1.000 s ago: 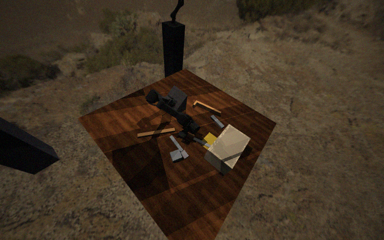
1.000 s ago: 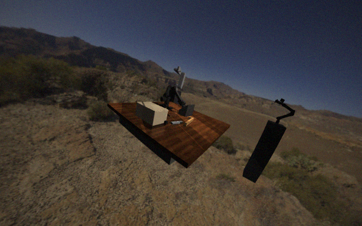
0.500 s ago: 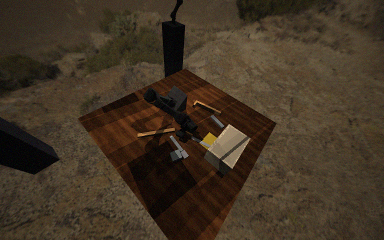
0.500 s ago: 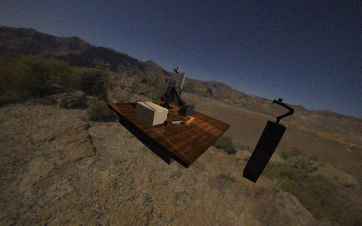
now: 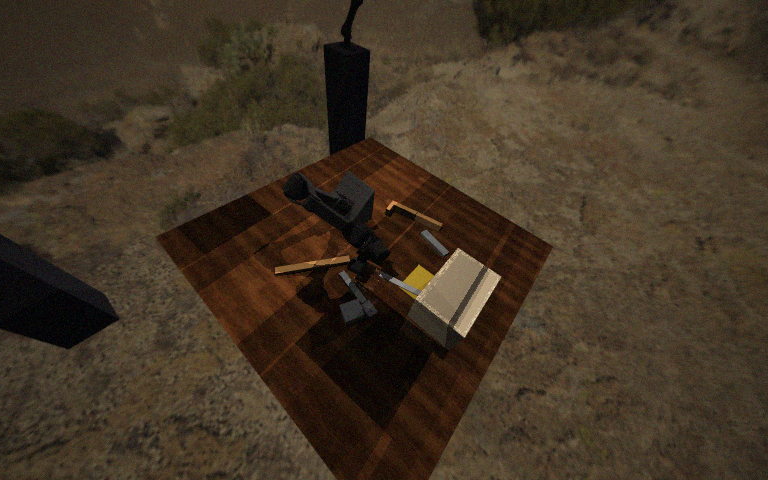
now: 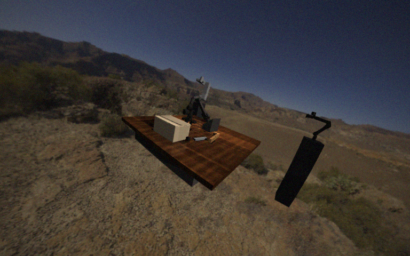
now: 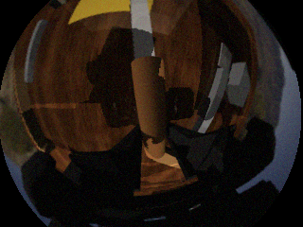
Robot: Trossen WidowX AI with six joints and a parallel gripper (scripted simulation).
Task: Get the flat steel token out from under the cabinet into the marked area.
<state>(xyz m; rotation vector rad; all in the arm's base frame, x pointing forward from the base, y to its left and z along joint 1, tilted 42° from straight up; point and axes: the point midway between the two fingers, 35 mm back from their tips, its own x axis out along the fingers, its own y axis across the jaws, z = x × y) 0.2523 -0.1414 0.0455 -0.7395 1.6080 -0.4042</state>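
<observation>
My gripper (image 5: 366, 265) (image 7: 151, 124) is shut on a tool with a brown handle (image 7: 147, 95) and a flat grey end (image 5: 399, 283) (image 7: 140, 19). It holds the tool low over the table, and the grey end reaches onto the yellow marked area (image 5: 422, 273) (image 7: 101, 0). The beige cabinet (image 5: 453, 294) (image 6: 171, 127) stands just past that area. The steel token shows in no view. The cabinet's vent slots are not visible either.
A grey tool with a block head (image 5: 353, 308) (image 7: 218, 85) lies on the wooden table (image 5: 346, 386) beside my gripper. A wooden slat (image 5: 311, 264), an L-shaped wooden piece (image 5: 412, 214) (image 6: 214, 136) and a short grey bar (image 5: 434, 242) (image 6: 199, 138) (image 7: 34, 41) also lie there.
</observation>
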